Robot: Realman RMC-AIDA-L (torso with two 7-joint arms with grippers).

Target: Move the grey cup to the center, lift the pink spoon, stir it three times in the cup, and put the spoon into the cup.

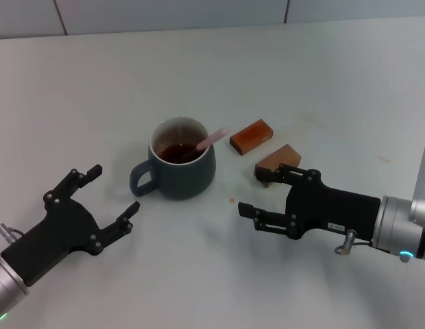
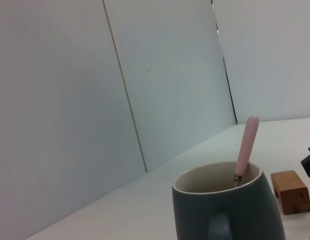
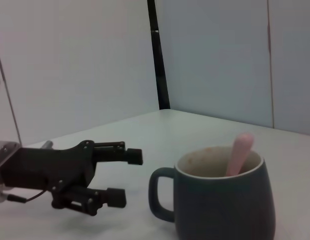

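Note:
The grey cup stands upright mid-table, handle toward my left arm, dark liquid inside. The pink spoon rests in it, its bowl in the liquid and its pink handle leaning over the rim toward the wooden blocks. Cup and spoon also show in the left wrist view, and cup and spoon in the right wrist view. My left gripper is open and empty, a little short of the cup's handle. My right gripper is open and empty, on the cup's other side, nearer the table's front.
Two brown wooden blocks lie on the white table beside the cup: one farther back, one just behind my right gripper's upper finger. A block shows in the left wrist view. Pale wall panels stand beyond the table.

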